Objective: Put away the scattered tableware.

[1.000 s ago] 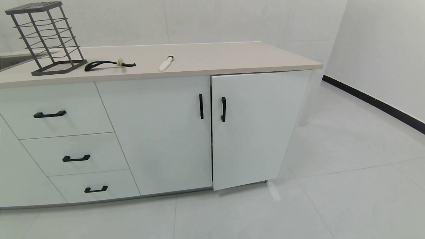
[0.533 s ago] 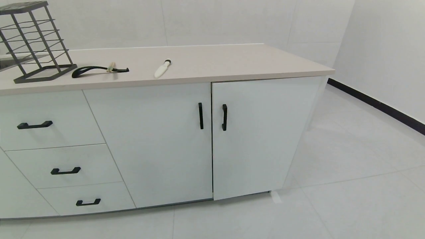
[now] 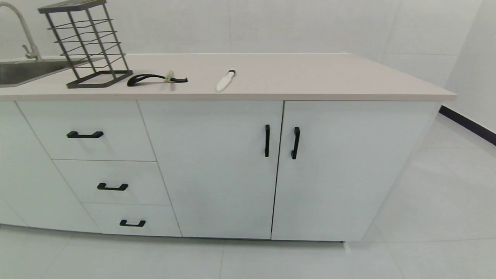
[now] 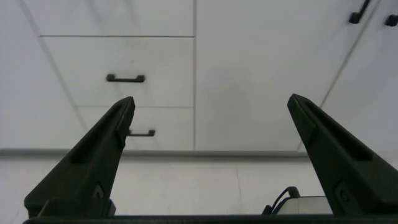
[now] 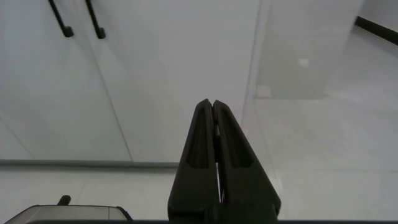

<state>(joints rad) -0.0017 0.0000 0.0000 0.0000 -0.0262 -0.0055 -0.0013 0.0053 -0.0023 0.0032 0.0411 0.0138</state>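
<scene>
On the beige countertop lie a black ladle-like utensil with a small light piece on its handle, and a white-handled utensil to its right. A black wire rack stands left of them, beside the sink. My left gripper is open, held low before the lower drawers. My right gripper is shut with nothing in it, low before the right cabinet door.
White cabinet with three drawers on the left and two doors with black handles in the middle. A faucet rises over the sink. Tiled floor lies open to the right, with a black baseboard along the wall.
The head view has shifted: the cabinet now faces me more squarely and the sink and faucet have come into view. The right door, ajar a second ago, now looks flush.
</scene>
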